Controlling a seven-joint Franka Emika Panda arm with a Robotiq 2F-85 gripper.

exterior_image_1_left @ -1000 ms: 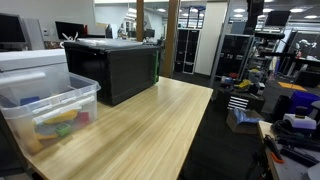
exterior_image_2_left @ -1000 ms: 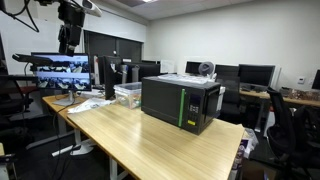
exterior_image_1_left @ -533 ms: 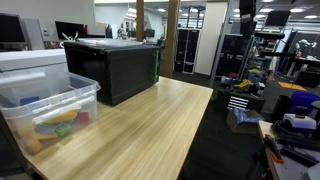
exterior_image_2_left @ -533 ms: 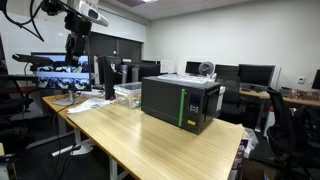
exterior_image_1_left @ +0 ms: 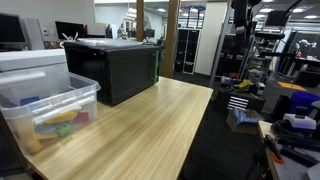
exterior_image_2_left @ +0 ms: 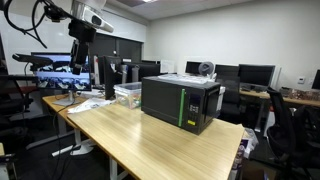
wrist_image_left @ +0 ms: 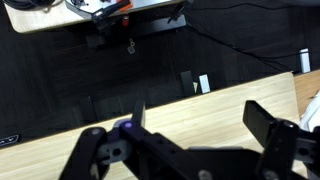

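– Pincer (exterior_image_2_left: 82, 58) first: jaws spread as wide as they go, empty, nothing gripped. Agree?
– Agree. Wrist view has both fingers (wrist_image_left: 268, 128) far apart, with only the wooden table (wrist_image_left: 225, 105) and dark floor showing between them. Where's it hanging?
– High up, over the end of the table, pointing down, touching nothing. The arm comes in from the top corner in an exterior view.
– Nearest thing?
– Clear bin (exterior_image_2_left: 127, 95). It sits on the table near that end, well below the pincer and off to one side. Well apart, no contact.
– Contents?
– Coloured bits show through the clear bin (exterior_image_1_left: 88, 105) wall: yellow, green, some blue. Can't tell what they are.
– Beside it?
– Black box (exterior_image_2_left: 180, 103), oven-like, upright on the table just beside the bin. Touching or not, can't tell. Green strip down one front edge. It shows in both exterior views.
– Anything else near?
– White box (exterior_image_1_left: 30, 62) right behind the bin. Monitors (exterior_image_2_left: 62, 68) on another desk, behind and below the pincer. Wrist view also catches a second desk (wrist_image_left: 110, 12) across the dark floor, cluttered, details too small to read.
– Table edge in the wrist view?
– Runs diagonally across, under the fingers.
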